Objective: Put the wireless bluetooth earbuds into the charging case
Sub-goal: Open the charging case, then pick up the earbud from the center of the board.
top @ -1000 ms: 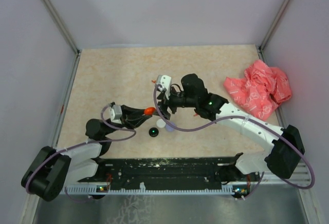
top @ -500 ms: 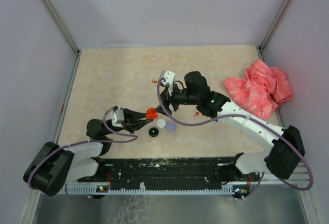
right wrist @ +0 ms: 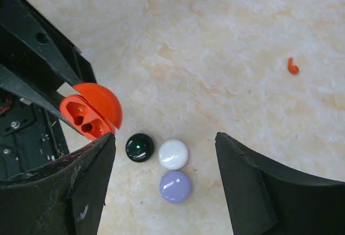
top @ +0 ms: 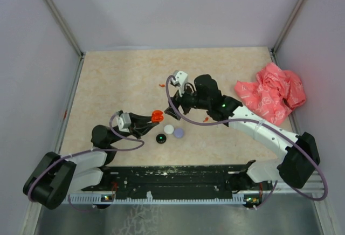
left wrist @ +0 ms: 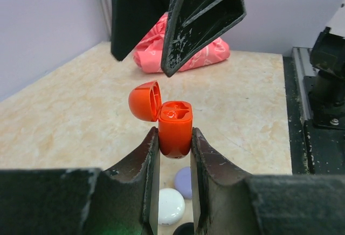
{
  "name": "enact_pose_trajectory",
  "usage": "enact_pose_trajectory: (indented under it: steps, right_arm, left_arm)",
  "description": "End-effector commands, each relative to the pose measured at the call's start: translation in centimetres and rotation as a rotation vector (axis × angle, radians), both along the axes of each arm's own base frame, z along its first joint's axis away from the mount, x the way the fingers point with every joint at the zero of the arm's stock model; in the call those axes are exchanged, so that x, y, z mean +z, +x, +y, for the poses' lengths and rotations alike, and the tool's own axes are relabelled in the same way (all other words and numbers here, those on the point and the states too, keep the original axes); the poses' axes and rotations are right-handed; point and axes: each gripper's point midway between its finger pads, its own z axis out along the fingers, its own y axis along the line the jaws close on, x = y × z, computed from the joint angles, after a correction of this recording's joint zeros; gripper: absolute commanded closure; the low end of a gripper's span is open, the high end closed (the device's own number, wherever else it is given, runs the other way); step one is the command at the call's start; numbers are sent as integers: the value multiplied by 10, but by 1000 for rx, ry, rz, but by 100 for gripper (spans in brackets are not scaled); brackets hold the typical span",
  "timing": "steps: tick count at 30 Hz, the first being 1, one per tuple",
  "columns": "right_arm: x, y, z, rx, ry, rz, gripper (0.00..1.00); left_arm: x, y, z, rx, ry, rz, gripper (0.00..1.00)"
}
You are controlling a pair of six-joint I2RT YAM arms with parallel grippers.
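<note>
Nearby, left hand (left wrist: 174, 139) pinches the open red case (left wrist: 175, 127); right hand (right wrist: 164, 139) spread near three discs (right wrist: 173, 154).

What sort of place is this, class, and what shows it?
Probably a robot lab test cell: a beige tabletop boxed in by plain wall panels, a left arm and a right arm bolted at its near edge, and a crumpled pink-red bag.

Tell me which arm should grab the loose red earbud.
Right: the right gripper is open and empty, with the red earbud in its view; the left gripper is shut on the open red case.
</note>
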Motion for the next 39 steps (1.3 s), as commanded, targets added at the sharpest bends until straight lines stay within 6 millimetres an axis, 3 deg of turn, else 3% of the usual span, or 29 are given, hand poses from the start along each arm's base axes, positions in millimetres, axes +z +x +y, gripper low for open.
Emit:
enact_pose_trajectory:
  steps: [1,8,13,16,29,39]
  right_arm:
    - [23,23,-27,-218,20,6,23]
    - [-44,39,-93,-581,-157,159,18]
    - [-89,46,-142,-814,-272,213,22]
    - [-108,51,-158,-890,-311,244,27]
    - [-177,65,-172,-978,-360,437,56]
    - [-207,66,-170,-959,-393,500,64]
  left_arm:
    - [-11,19,12,144,-1,64,100]
    - [-20,24,21,213,8,124,100]
    - [-21,27,25,245,5,138,100]
    - [-21,26,25,242,6,132,100]
    - [-26,26,24,239,45,138,100]
    - [-27,27,24,238,53,133,100]
